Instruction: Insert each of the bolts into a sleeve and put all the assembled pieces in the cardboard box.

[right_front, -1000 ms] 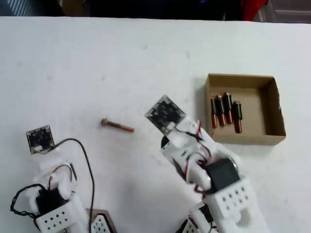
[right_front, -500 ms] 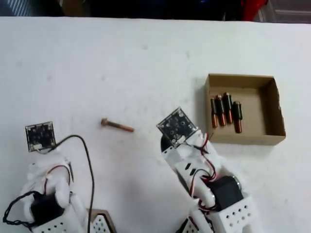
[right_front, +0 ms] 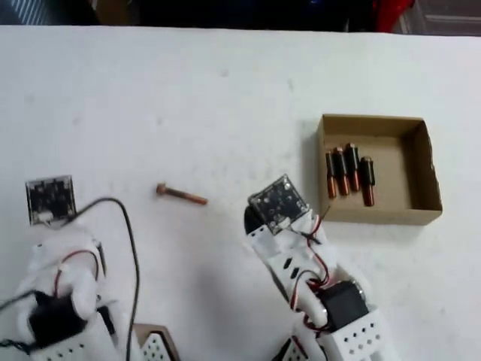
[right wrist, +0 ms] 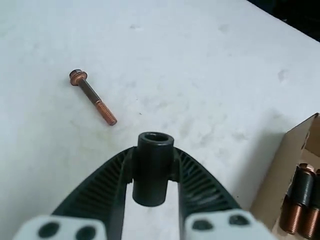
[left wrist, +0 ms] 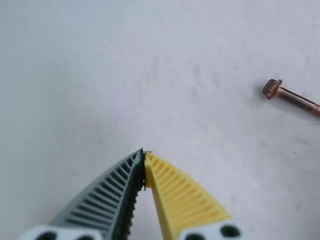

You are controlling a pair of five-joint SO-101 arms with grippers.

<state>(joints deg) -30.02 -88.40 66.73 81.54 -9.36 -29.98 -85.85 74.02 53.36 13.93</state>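
Bolt point(right_front: 181, 195) on table point(right_front: 188, 90), right jaws gripping sleeve point(right wrist: 152, 167), left jaws closed, box point(right_front: 391, 215) nearby

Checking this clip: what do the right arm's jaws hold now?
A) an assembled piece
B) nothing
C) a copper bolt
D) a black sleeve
D: in the right wrist view the black sleeve sits clamped between the jaws, while the bolt lies loose beyond it.

I count one loose bolt point(right_front: 181, 195) on the table point(right_front: 150, 90) and one bare black sleeve point(right wrist: 152, 167). Four assembled pieces point(right_front: 347, 174) lie in the single cardboard box point(right_front: 376, 216). I see two arms at the table: the left arm point(right_front: 64, 297) and the right arm point(right_front: 312, 274).
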